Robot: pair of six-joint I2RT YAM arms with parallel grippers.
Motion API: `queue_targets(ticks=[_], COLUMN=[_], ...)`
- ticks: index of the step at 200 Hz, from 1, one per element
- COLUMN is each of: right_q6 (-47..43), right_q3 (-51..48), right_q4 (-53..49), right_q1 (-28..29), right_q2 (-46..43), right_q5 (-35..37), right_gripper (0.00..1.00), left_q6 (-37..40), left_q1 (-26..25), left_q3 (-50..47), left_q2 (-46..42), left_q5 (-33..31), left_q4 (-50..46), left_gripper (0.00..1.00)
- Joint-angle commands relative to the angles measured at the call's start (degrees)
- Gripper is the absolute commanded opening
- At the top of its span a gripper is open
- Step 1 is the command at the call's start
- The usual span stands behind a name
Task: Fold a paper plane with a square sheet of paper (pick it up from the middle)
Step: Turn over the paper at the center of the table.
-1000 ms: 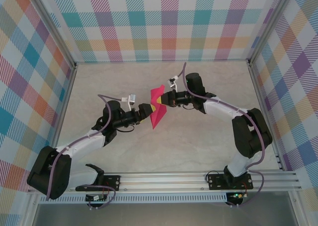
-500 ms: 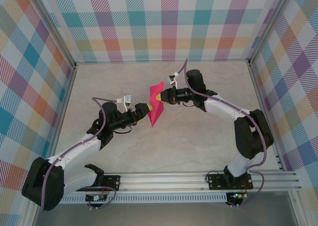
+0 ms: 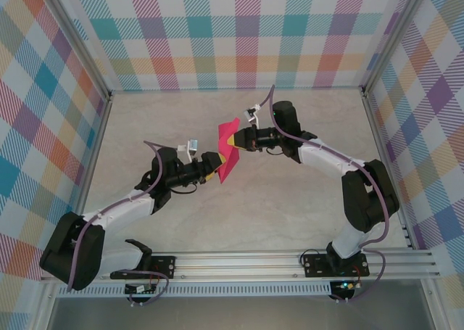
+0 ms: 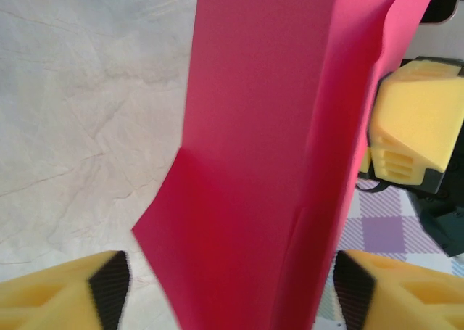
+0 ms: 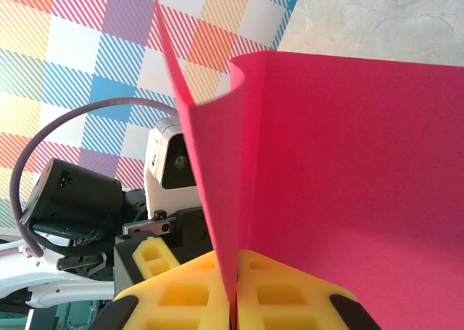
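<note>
The crimson-pink sheet of paper (image 3: 228,154) hangs in the air over the middle of the table, folded along a crease into a long V with a pointed lower end. My right gripper (image 3: 233,140) is shut on its upper folded edge; in the right wrist view the yellow fingertips (image 5: 188,297) pinch both layers of the paper (image 5: 348,170) at my right gripper (image 5: 233,304). My left gripper (image 3: 214,167) is at the lower part. In the left wrist view the paper (image 4: 268,163) passes between the jaws of my left gripper (image 4: 228,294), which stand apart on either side of it.
The beige table (image 3: 290,199) lies below, walled by plaid panels (image 3: 232,33) at the back and sides. An aluminium rail (image 3: 290,261) with the arm bases runs along the near edge. The left wrist camera (image 5: 170,163) sits close behind the paper.
The right gripper has lifted the paper a little toward the far side. The left arm drew back slightly, then swung forward again, its gripper staying at the paper's lower end.
</note>
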Motion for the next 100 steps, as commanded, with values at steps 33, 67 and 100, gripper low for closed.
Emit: queue_targets(ticks=[33, 67, 100], right_q6=[0.0, -0.2, -0.1], right_q3=[1.8, 1.6, 1.6], right_q4=[0.9, 0.3, 0.3], right_q1=[-0.3, -0.3, -0.3], right_q2=[1.5, 1.4, 1.2], right_q5=[-1.3, -0.9, -0.9], right_gripper=[0.08, 0.08, 0.08], left_q6=[-2.1, -0.2, 0.3], left_q1=[-0.9, -1.1, -1.1], left_q3=[2.0, 2.0, 2.0], left_q2=[0.9, -1.1, -0.8], left_q5=[2.5, 2.3, 1.4], left_q4=[10.4, 9.6, 8.3], left_gripper=[0.54, 0.47, 0.43])
